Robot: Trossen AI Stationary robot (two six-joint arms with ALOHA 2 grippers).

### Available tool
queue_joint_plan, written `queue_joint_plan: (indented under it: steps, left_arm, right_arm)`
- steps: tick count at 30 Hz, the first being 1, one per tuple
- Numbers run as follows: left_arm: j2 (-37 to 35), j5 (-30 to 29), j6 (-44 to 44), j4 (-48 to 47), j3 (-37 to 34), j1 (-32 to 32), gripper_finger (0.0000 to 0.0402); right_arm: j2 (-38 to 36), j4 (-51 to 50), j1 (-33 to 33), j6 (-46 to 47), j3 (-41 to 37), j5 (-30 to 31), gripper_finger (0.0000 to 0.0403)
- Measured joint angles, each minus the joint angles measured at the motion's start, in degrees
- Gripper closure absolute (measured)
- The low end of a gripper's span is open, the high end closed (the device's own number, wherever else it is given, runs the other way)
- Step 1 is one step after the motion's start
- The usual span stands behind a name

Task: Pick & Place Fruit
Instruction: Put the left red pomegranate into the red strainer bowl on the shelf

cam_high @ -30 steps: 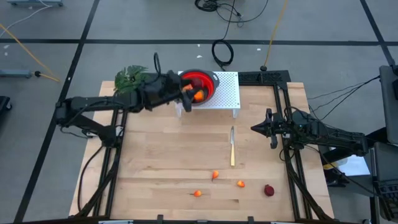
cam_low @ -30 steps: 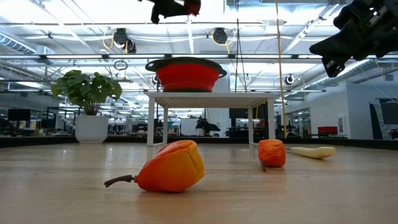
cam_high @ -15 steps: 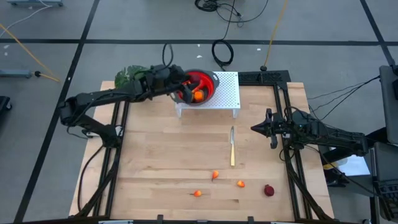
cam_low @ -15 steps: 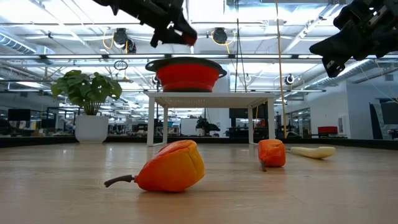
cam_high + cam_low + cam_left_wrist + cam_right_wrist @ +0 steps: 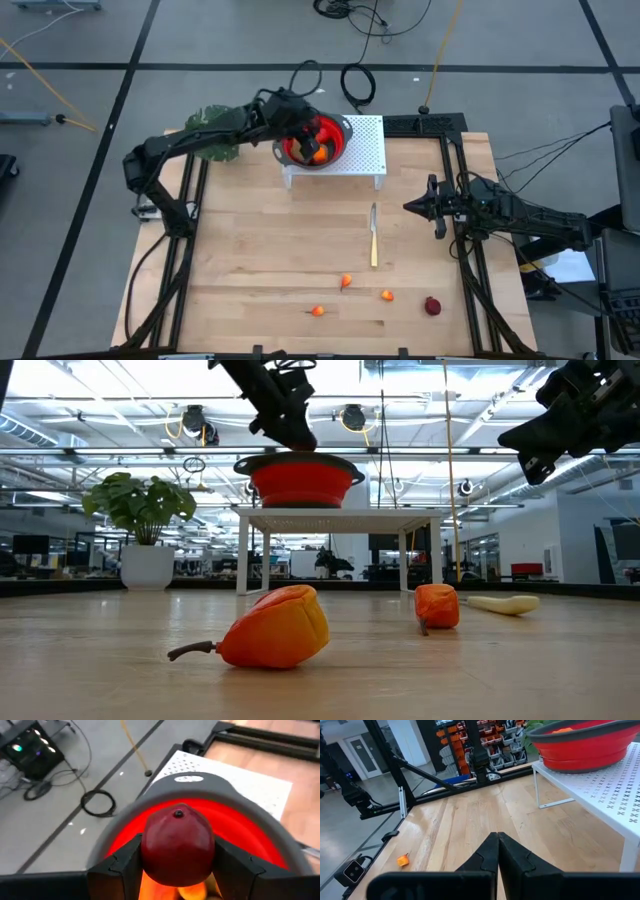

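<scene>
Fruit is distributed across two locations: several pieces already lie inside the red bowl [image 5: 322, 140], which stands on a white perforated stand [image 5: 362, 150] at the far edge of the wooden table [image 5: 260, 250], and others remain loose on the near part of the table. The left gripper [image 5: 176, 865] is positioned directly over the bowl, its fingers [image 5: 122, 865] pinching a dark-red fruit [image 5: 177, 845] from both sides; orange fruit shows in the bowl beneath it. In the high view the left arm reaches from the table's left side past the leafy green plant [image 5: 212, 128] to the bowl. Loose on the table are three small orange fruits [image 5: 346, 281], [image 5: 318, 311], [image 5: 387, 295] and one dark-red fruit [image 5: 432, 306] nearer the right corner, all well apart from the bowl. A slim knife [image 5: 374, 235] lies between the stand and these fruits. The right gripper [image 5: 497, 847] waits at the table's right edge, raised above the surface, its fingers pressed together and holding nothing. In the low view a large orange fruit with a stem [image 5: 275, 628] lies nearest the camera.
</scene>
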Motion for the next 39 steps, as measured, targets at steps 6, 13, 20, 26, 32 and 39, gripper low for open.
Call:
queue_joint_plan:
  steps: [6, 13, 20, 26, 32, 39]
  left_arm:
    - [1.28, -2.91, 2.75, -6.18, 2.94, -0.05, 0.0204]
    - [1.30, -3.49, 1.24, -12.75, 2.94, -0.34, 0.0204]
    - [1.30, -2.98, -1.57, -14.02, 2.92, -2.16, 0.0204]
    - [1.30, -4.11, -5.76, -15.74, 2.92, -2.27, 0.0204]
    - [1.30, -5.00, -8.29, -18.80, 2.90, -2.26, 0.0204]
    - [1.30, -5.65, -9.36, -19.00, 2.90, -2.27, 0.0204]
  right_arm:
    - [0.00, -0.05, 0.00, 0.00, 0.00, 0.00, 0.0403]
    - [0.00, -0.23, 0.00, -0.27, 0.00, 0.00, 0.0403]
    - [0.00, -0.23, 0.00, -0.42, 0.01, 0.00, 0.0403]
    - [0.00, -0.23, 0.00, -0.42, 0.00, 0.00, 0.0403]
    - [0.00, -0.23, 0.00, -0.42, 0.00, 0.00, 0.0403]
    - [0.00, -0.23, 0.00, -0.42, 0.01, 0.00, 0.0403]
